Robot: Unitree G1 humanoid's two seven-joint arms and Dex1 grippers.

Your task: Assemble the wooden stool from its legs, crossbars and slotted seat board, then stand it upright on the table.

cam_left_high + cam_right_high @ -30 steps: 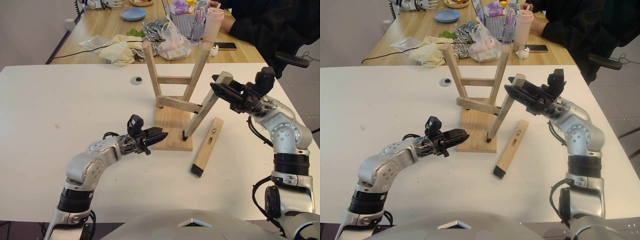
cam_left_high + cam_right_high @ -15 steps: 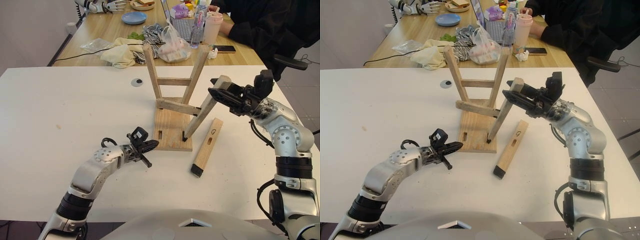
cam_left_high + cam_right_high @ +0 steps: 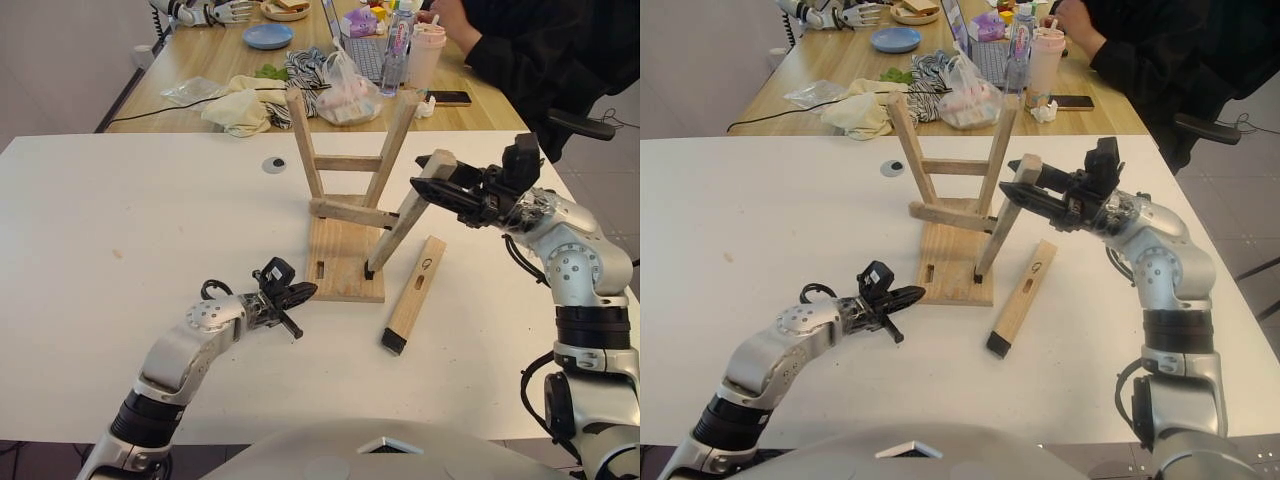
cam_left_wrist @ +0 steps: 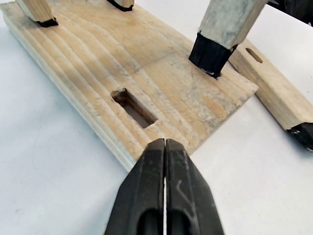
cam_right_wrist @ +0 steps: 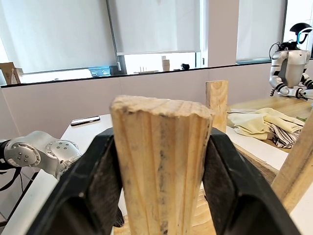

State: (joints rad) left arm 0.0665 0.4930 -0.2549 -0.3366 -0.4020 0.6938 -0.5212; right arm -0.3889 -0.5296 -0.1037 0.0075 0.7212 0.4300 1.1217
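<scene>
Head stereo pair: high, facing forward and down over white worktop [image 3: 120, 230]; both eyes share whole scene, slightly offset sideways. Left wrist camera: low, very near, looks past left hand [image 4: 165, 143] at seat board [image 4: 88, 54] near corner, also seen from head. Right wrist camera: very near, looks level along right hand [image 5: 159, 147] and clamped leg [image 5: 159, 200] toward windows [image 5: 151, 29].

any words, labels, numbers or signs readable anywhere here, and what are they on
No text can be read.
seat board: bare wood, no print.
leg in the right gripper: bare wood, no print.
loose leg: no print; its dark mark is a slot, not a sign.
bottle and cup on the far table: any labels too small to read.
</scene>
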